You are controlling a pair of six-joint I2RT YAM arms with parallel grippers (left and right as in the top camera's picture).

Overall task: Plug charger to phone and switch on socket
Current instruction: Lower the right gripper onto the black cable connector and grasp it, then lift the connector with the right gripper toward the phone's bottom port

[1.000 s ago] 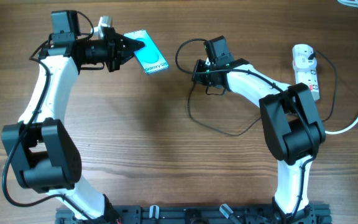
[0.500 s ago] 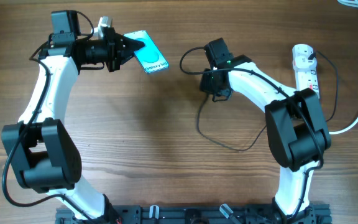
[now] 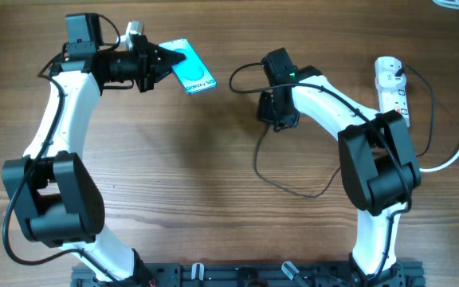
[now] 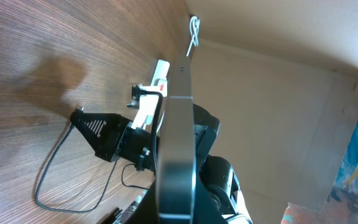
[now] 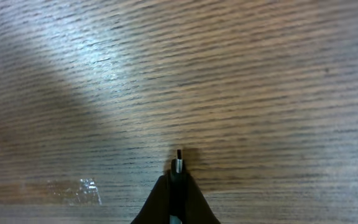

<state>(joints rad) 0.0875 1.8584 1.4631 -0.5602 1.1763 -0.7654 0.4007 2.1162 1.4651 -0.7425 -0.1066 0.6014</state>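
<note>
The phone (image 3: 192, 68), teal screen up, is held at its left end by my left gripper (image 3: 166, 59), which is shut on it above the table's back left. In the left wrist view the phone (image 4: 176, 130) shows edge-on as a dark bar between the jaws. My right gripper (image 3: 278, 114) is shut on the charger's plug tip (image 5: 178, 163), which points down at bare wood, well right of the phone. The black charger cable (image 3: 293, 185) loops over the table. The white socket (image 3: 393, 88) lies at the far right, its red switch too small to make out.
A thick white cord (image 3: 457, 151) runs from the socket area along the right edge. A black lead (image 3: 427, 96) curves beside the socket. Bare wood (image 3: 182, 175) lies between the arms. The arm bases stand at the front edge.
My right gripper has moved right and toward the front with the plug, and the cable loop has shifted with it. The left arm and phone have not moved.
</note>
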